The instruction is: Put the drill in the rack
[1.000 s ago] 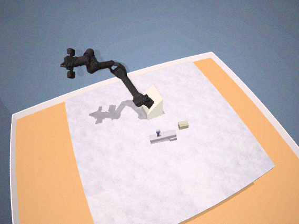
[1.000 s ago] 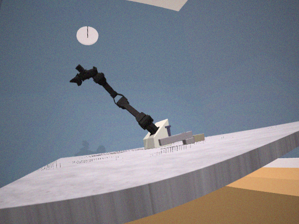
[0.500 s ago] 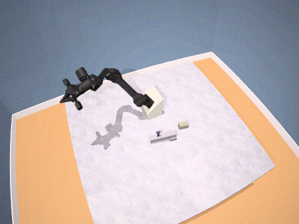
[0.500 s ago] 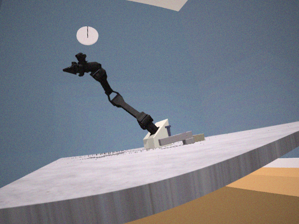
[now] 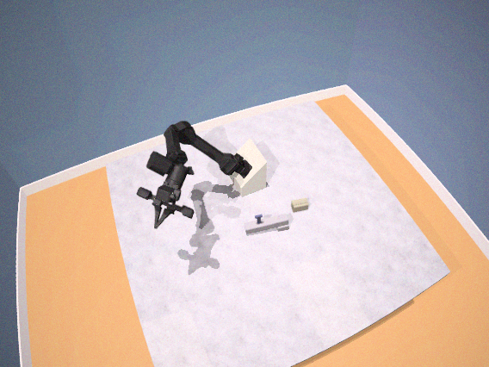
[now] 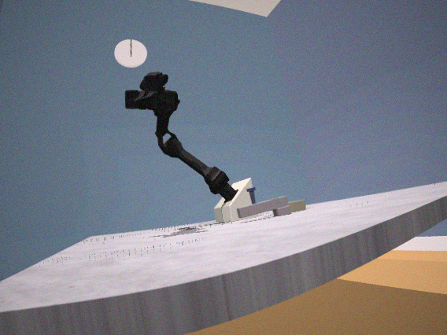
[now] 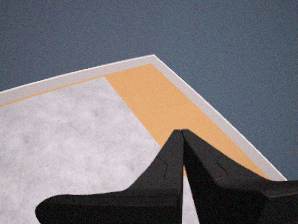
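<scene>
The drill, a small blue T-shaped piece (image 5: 259, 218) (image 6: 252, 194), stands upright in a long grey block (image 5: 269, 224) (image 6: 264, 207). At that block's right end is a small low grey piece (image 5: 283, 228) (image 6: 282, 211), perhaps the key. A small pale yellow block (image 5: 300, 205) (image 6: 297, 205), perhaps the rack, lies beyond the grey block's right end. My gripper (image 5: 157, 227) (image 7: 180, 135) is shut and empty, its fingertips together. It hangs high above the table, to the left of the grey block in the top view. None of these objects shows in the wrist view.
The arm's cream wedge-shaped base (image 5: 255, 183) (image 6: 236, 208) stands behind the grey block in the top view. The pale marbled table top (image 5: 327, 267) (image 6: 130, 275) (image 7: 60, 135) has an orange floor around it. A white disc (image 6: 131, 53) shows in the background of the exterior view.
</scene>
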Controlling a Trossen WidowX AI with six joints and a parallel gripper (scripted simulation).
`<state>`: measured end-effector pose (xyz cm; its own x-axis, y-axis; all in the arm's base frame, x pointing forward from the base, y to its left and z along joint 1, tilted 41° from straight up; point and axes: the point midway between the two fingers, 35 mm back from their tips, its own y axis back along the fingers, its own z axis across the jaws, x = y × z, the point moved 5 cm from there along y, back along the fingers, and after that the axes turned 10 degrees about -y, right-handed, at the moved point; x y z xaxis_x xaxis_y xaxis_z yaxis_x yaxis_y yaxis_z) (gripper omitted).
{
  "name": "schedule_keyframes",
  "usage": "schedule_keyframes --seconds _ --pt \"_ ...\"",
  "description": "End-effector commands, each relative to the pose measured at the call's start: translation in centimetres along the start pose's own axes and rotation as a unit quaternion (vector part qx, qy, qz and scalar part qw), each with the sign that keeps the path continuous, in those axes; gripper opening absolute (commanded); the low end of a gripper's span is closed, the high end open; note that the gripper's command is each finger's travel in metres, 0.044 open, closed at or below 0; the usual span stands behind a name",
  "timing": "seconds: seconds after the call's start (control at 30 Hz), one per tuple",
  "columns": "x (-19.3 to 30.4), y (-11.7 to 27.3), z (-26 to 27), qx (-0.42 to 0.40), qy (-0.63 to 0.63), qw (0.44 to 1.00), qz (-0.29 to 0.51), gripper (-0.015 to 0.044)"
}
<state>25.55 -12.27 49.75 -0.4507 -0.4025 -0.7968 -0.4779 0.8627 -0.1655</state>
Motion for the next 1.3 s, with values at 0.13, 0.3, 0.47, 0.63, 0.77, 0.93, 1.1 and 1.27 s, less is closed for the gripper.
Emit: schedule_keyframes --seconds 0.13,0.3,0.47,0.63,0.77,0.93,1.1,1.27 --pt "4.6 0.3 11.6 -0.147 -0.008 0.985 0.089 0.0" --pt "8.6 2.3 17.6 -0.215 -0.007 0.961 0.171 0.0" --pt "13.5 5.5 22.5 -0.257 0.004 0.927 0.273 0.0" --pt "18.5 9.3 25.3 -0.259 0.03 0.888 0.378 0.0" --pt "22.7 12.8 26.0 -0.224 0.065 0.854 0.464 0.0" --pt "25.8 15.6 25.5 -0.169 0.102 0.829 0.523 0.0" --pt "25.8 15.6 25.5 -0.169 0.102 0.829 0.523 0.0" --pt "25.9 15.2 25.6 -0.172 0.101 0.831 0.52 0.0"
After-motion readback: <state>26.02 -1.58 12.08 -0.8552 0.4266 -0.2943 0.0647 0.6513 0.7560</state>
